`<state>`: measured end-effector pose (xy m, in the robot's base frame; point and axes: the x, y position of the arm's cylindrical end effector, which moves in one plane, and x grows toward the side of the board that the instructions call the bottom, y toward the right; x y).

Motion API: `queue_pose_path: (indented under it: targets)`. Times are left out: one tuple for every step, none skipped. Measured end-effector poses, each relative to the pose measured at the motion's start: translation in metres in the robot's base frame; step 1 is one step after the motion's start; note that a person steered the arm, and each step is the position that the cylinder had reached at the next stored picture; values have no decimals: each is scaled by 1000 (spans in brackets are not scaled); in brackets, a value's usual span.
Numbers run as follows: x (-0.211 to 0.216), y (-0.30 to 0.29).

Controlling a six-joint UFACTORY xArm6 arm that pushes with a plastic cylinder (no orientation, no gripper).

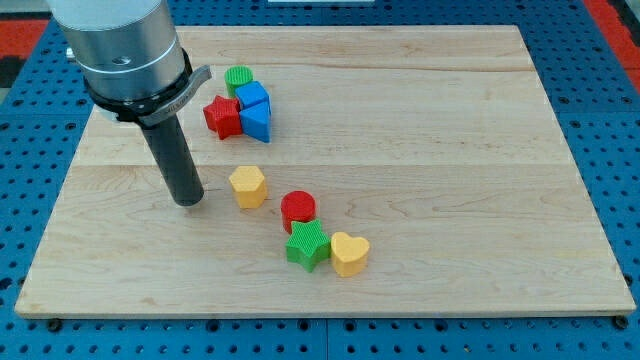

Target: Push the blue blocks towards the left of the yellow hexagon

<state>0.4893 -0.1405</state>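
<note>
A: Where does my tip sit?

B: On the wooden bench, towards the view's left, just beside the yellow hexagon on its left, with a small gap between them. There is no gripper on this arm, only the dark rod, so nothing opens or closes.

A: And the blue blocks?

B: Towards the view's top, above the hexagon and apart from it. A blue cube touches a blue triangle just below it.

A: What crowds them?

B: A red star presses against their left side, and a green cylinder sits at the cube's upper left.

A: Further right?

B: A red cylinder lies lower right of the hexagon. Below it sit a green star and a yellow heart, side by side and touching.
</note>
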Motion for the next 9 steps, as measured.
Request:
queue_pose_path:
  targets:
    - [-21,4]
    - [-21,47]
    - [13,91]
    - [35,81]
    - [3,22]
    - [-32,-28]
    - [-113,-54]
    - [-188,-54]
    - [-236,-28]
